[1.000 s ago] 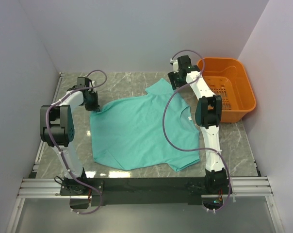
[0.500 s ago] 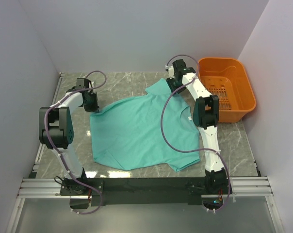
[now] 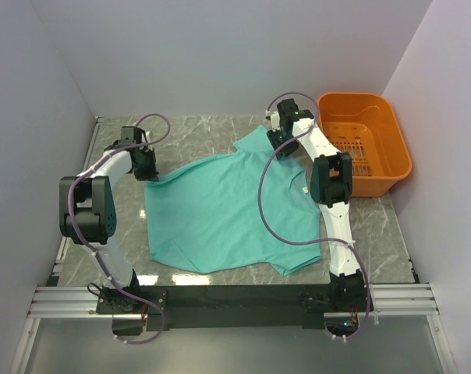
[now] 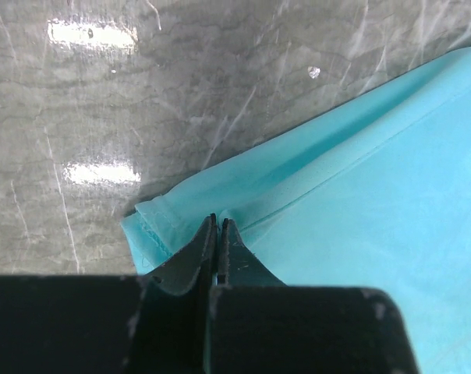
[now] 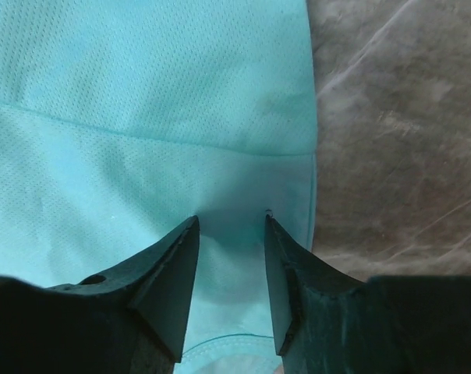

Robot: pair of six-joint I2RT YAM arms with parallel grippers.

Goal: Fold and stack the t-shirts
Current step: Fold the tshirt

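Note:
A teal t-shirt (image 3: 228, 210) lies spread flat on the marble table, its white neck label (image 3: 305, 189) on the right side. My left gripper (image 3: 147, 173) is at a corner of the shirt's bottom hem. In the left wrist view its jaws (image 4: 217, 222) are shut on a fold at the bottom hem corner. My right gripper (image 3: 276, 140) is down on the far sleeve. In the right wrist view it (image 5: 231, 216) is open, with both tips resting on the teal cloth (image 5: 142, 117) near its hem and cloth lying between them.
An orange plastic basket (image 3: 376, 185) stands at the back right, close beside the right arm. Bare marble (image 5: 391, 117) lies just right of the sleeve hem. White walls close in the table on the left, back and right.
The right gripper has moved a little toward the front onto the far sleeve and its jaws have narrowed. The left gripper and the shirt have stayed put.

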